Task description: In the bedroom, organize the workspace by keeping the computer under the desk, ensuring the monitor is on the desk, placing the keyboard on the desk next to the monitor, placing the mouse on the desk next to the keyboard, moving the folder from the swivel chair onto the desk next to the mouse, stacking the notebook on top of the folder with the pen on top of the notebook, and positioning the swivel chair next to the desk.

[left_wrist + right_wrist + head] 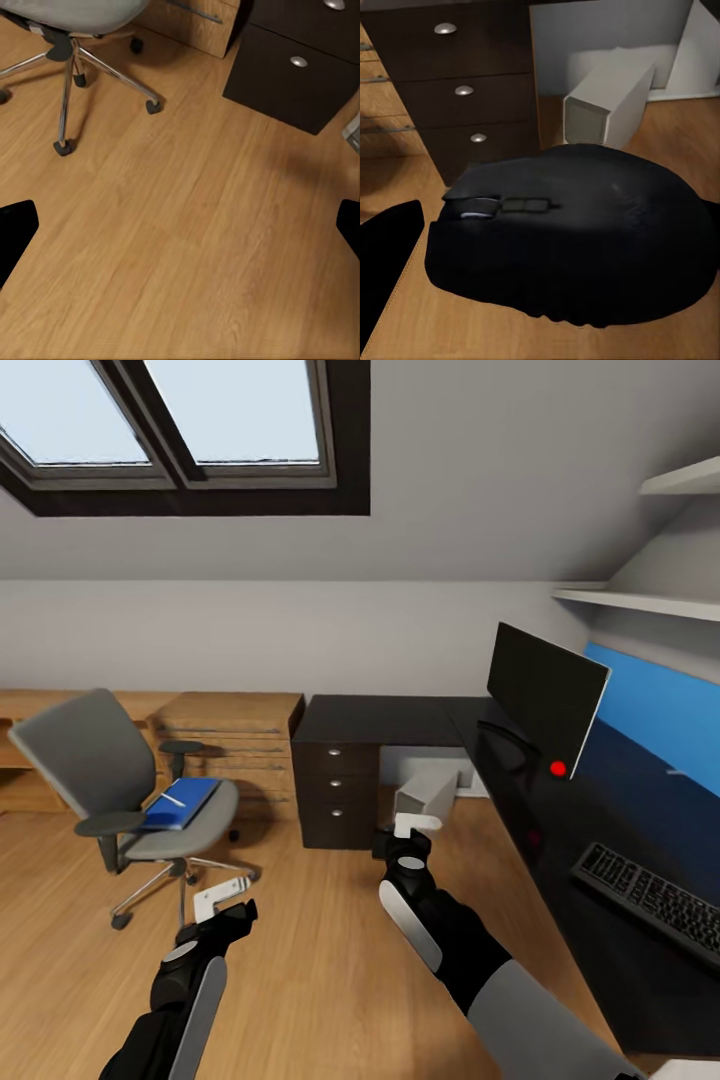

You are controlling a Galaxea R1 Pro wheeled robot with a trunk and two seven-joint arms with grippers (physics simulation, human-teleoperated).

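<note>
My right gripper (400,846) is shut on the dark mouse (570,240), held above the floor in front of the desk (400,718). The silver computer (428,792) stands under the desk. On the black top, the monitor (545,698) stands upright and the keyboard (650,900) lies nearer me. To the left, the grey swivel chair (95,760) carries the blue folder (180,803), and the white pen (172,798) lies on the folder. My left gripper (225,900) hangs open and empty above bare floor near the chair's star base (71,67). The notebook is out of view.
The dark drawer unit (335,780) with silver knobs stands at the desk's left end. A light wooden chest (235,740) sits against the wall behind the chair. White shelves (640,600) and a blue wall panel (660,710) run above the desk. A wooden floor (187,247) lies between chair and desk.
</note>
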